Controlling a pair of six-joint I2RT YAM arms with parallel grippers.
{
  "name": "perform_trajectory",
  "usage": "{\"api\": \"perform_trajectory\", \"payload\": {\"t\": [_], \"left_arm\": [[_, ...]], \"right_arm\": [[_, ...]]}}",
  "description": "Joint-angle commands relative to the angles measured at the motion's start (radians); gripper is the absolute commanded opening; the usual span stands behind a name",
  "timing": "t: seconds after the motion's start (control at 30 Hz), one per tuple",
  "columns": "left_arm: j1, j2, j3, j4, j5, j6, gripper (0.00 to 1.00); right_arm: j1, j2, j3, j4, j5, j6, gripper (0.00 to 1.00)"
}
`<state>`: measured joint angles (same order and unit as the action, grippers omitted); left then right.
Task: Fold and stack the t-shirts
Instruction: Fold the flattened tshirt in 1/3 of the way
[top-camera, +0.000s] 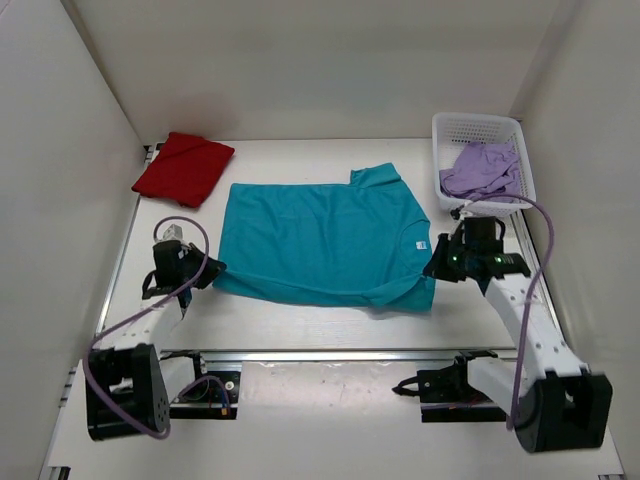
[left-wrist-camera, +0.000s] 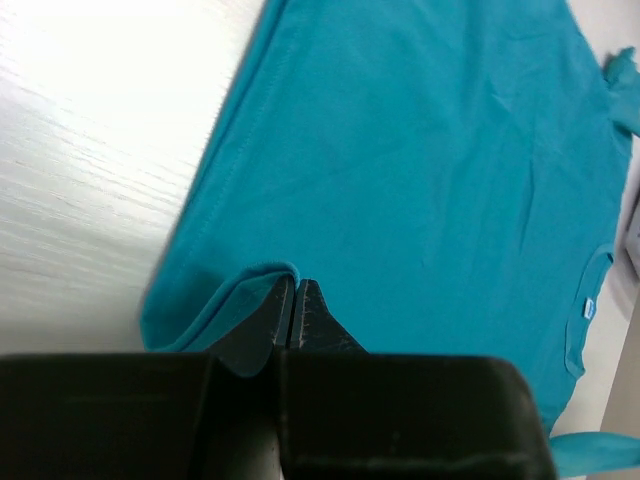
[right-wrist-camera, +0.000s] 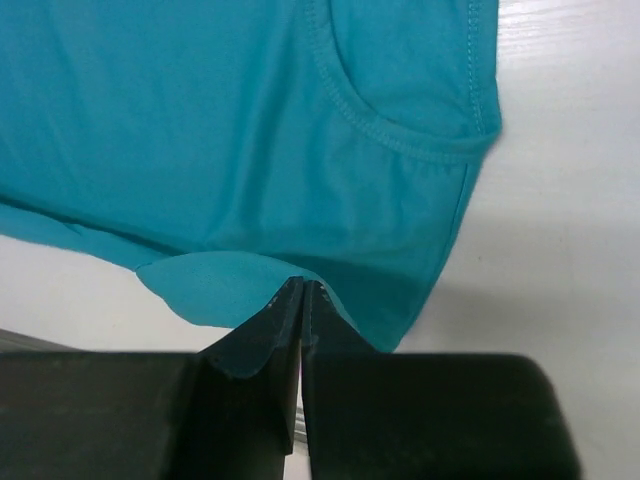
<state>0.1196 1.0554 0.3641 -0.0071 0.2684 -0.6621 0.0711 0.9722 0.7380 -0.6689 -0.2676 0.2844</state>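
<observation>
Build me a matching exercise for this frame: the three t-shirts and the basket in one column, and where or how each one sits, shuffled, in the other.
Column one:
1. red t-shirt
2. teal t-shirt
3. lilac t-shirt
4. basket

Column two:
A. crumpled inside the basket
B. folded, lying far left
C. spread out in the middle, pinched at its left and right ends
D. white mesh, standing far right

Pairs: 1-B, 2-C, 3-A, 4-D
</observation>
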Motion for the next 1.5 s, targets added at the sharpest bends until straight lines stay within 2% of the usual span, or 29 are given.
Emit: {"api": "perform_trajectory", "payload": {"t": [0.0,0.17,0.37,0.57,0.77,0.83,0.87,0.9,0.93,0.97,1.03,1.1,1.13,1.2,1.23,1.33,1.37,1.47], "left_arm": [[0.023,0.098,0.05,0.091,-0.029,-0.043,0.0],[0.002,0.192,0.088,0.145,-0.066,-0.09,0.0],[0.029,0.195,0.101,0.188,-0.084,-0.142,0.0],[0.002,0.297,0.157,0.205,-0.103,-0.131,0.0],[0.012,0.399,0.191,0.236,-0.116,-0.152,0.0],[0.015,0.408,0.197,0.239,-0.117,-0.151,0.1],[0.017,0.411,0.193,0.243,-0.1,-0.157,0.21],[0.031,0.402,0.19,0.249,-0.078,-0.166,0.27],[0.034,0.381,0.176,0.257,-0.071,-0.168,0.48],[0.034,0.342,0.167,0.246,-0.063,-0.165,0.57],[0.023,0.26,0.147,0.224,-0.116,-0.145,0.59],[-0.032,0.14,0.105,0.207,-0.135,-0.128,0.44],[-0.055,0.118,0.099,0.196,-0.153,-0.12,0.43],[-0.106,0.068,0.046,0.188,-0.149,-0.105,0.42],[-0.147,0.039,0.032,0.197,-0.138,-0.113,0.42],[-0.173,0.066,-0.02,0.265,-0.083,-0.145,0.39],[-0.184,0.095,-0.021,0.294,-0.075,-0.155,0.38],[-0.219,0.172,0.002,0.369,-0.038,-0.2,0.37]], "right_arm": [[0.012,0.162,0.07,0.155,0.011,-0.025,0.0],[-0.01,0.359,0.219,0.204,0.031,-0.021,0.0],[-0.013,0.532,0.389,0.215,0.038,-0.019,0.0],[-0.042,0.678,0.474,0.264,0.033,-0.019,0.0],[-0.07,0.747,0.471,0.387,0.015,0.029,0.01],[-0.045,0.793,0.503,0.391,0.036,0.021,0.0],[-0.036,0.816,0.532,0.388,0.041,0.022,0.0],[-0.025,0.824,0.553,0.371,0.047,0.033,0.05],[-0.016,0.829,0.558,0.364,0.044,0.048,0.13],[0.001,0.821,0.546,0.37,0.051,0.065,0.26],[0.013,0.754,0.482,0.387,0.094,0.085,0.32],[0.024,0.635,0.385,0.464,0.128,0.142,0.41],[0.024,0.604,0.32,0.483,0.134,0.151,0.42],[0.024,0.472,0.207,0.538,0.153,0.196,0.4],[0.021,0.441,0.125,0.58,0.153,0.231,0.33],[0.015,0.304,-0.062,0.664,0.134,0.294,0.04],[0.012,0.268,-0.115,0.689,0.14,0.3,0.0],[-0.01,0.189,-0.202,0.683,0.165,0.302,0.02]]}}
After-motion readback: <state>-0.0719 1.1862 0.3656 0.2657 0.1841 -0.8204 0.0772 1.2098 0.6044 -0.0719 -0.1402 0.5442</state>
